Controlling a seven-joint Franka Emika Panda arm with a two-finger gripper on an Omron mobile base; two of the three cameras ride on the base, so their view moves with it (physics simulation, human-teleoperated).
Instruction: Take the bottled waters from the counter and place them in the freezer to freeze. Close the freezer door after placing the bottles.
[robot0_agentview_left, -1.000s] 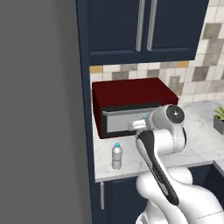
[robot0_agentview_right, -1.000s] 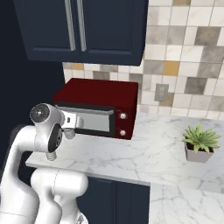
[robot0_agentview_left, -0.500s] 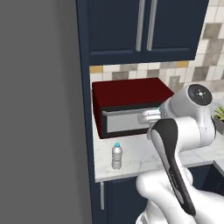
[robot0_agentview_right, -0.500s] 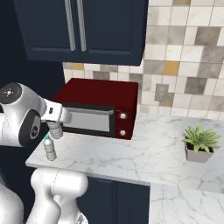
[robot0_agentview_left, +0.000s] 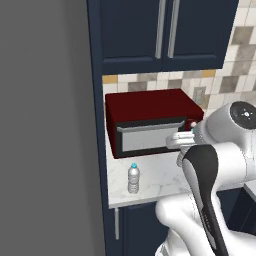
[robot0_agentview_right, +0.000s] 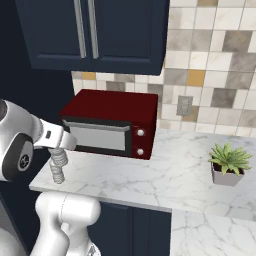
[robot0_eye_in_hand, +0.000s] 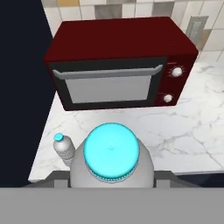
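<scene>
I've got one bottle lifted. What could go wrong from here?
1. The second bottle stands near the counter edge, close beside the held bottle; swinging left could knock it off.
2. The grey fridge front looks closed, and the gripper is shut on the held bottle, so nothing is free to open it.

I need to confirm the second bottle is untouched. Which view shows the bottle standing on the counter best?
The left base view: the standing bottle shows whole and upright on the counter, before the red microwave. The hand view shows it partly, beside the held bottle. In the right base view I cannot tell the bottles apart.
</scene>
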